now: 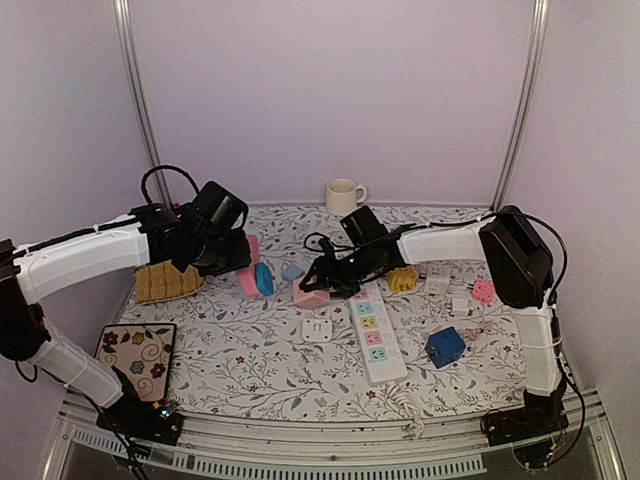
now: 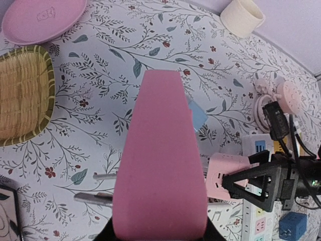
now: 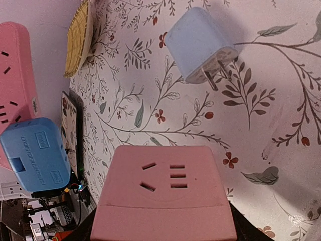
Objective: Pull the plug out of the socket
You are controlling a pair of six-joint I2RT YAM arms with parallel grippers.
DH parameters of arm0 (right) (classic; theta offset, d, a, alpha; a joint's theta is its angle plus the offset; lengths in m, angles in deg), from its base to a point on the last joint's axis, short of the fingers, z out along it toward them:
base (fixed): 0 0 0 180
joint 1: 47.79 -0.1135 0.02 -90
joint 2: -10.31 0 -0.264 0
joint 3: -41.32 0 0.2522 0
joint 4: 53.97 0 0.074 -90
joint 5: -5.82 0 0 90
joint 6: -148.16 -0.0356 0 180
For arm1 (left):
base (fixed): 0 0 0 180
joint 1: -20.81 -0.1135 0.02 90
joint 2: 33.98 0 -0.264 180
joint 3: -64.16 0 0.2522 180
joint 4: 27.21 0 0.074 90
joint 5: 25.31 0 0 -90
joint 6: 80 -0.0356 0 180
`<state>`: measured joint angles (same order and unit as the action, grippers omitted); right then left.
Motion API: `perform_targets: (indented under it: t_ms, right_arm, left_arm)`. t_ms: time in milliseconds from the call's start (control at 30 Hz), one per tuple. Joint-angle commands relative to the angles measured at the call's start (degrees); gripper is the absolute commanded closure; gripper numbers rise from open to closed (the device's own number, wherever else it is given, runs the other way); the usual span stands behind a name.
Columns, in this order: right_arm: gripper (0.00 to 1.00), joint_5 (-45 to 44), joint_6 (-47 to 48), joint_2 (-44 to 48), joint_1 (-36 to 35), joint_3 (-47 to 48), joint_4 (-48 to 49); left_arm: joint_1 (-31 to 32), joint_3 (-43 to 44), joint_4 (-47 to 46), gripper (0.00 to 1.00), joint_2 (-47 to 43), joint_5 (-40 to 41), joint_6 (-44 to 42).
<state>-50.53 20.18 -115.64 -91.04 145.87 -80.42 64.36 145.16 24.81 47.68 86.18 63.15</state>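
Pinched in left end effector [image 1: 245, 268]: pink strip [image 2: 160, 165], blue plug [image 3: 35, 155] not yet pulled. Clamped in right end effector [image 1: 318, 285]: empty socket [image 3: 163, 193].

The top camera looks down from behind both arms over the whole table [image 1: 250, 350]. Both wrist cameras hang close above it, facing each other, sharing the pale blue plug [image 2: 196, 114] and pink block [image 3: 163, 196].

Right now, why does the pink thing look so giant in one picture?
Left wrist view: the pink strip sits very close to the lens, so it looks giant and soft-edged; the tablecloth behind is sharp. Right wrist view: the light blue plug throws a faint shadow. Top view: even light, no glare.
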Motion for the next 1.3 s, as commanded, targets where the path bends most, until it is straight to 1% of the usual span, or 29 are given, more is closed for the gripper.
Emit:
perform_targets:
  t_ms: [0, 33, 200, 367, 567, 700, 800, 967, 1100, 1267]
  right_arm:
    - [0.55, -0.85, 0.92, -1.37, -0.35, 2.04, -0.75]
    - [0.51, -1.07, 1.03, -1.37, -0.39, 2.04, -1.09]
    - [0.23, -3.22, 1.65, 0.28, -0.43, 1.94, -2.32]
    - [0.01, -7.20, 2.95, 3.35, -0.37, 1.91, -4.52]
    - [0.01, -11.34, 3.84, 8.17, -0.31, 0.99, -5.75]
    - [0.01, -11.30, 4.04, 10.98, -0.30, 0.87, -5.62]
    - [0.01, -9.11, 4.02, 12.74, -0.26, 0.89, -4.42]
    - [0.01, -5.06, 2.82, 15.91, -0.26, 0.11, -1.00]
    - [0.01, -3.34, 2.23, 19.31, -0.34, -1.24, 3.05]
    - [0.01, 2.71, 1.16, 22.34, -0.29, -2.57, 9.41]
  left_arm:
    - [0.18, 0.08, -2.66, 1.00, -1.61, 0.67, -0.32]
    - [0.15, 0.08, -2.66, 1.00, -1.63, 0.65, -0.32]
    - [0.10, 0.00, -3.16, 1.00, -1.89, 0.26, -0.41]
    - [0.15, -0.01, -3.62, 1.00, -2.27, -0.37, -0.50]
    - [0.16, -0.25, -5.18, 1.00, -3.39, -1.46, -0.75]
    - [0.18, -0.97, -8.61, 1.00, -4.71, -3.73, -1.64]
    - [0.13, -2.53, -13.09, 1.00, -6.77, -6.11, -2.22]
    - [-0.11, -4.81, -23.33, 1.00, -9.50, -11.88, -3.93]
    - [-0.54, -4.30, -28.83, 1.00, -9.95, -17.56, -5.40]
    - [-1.00, -3.45, -34.83, 1.00, -10.14, -23.45, -6.23]
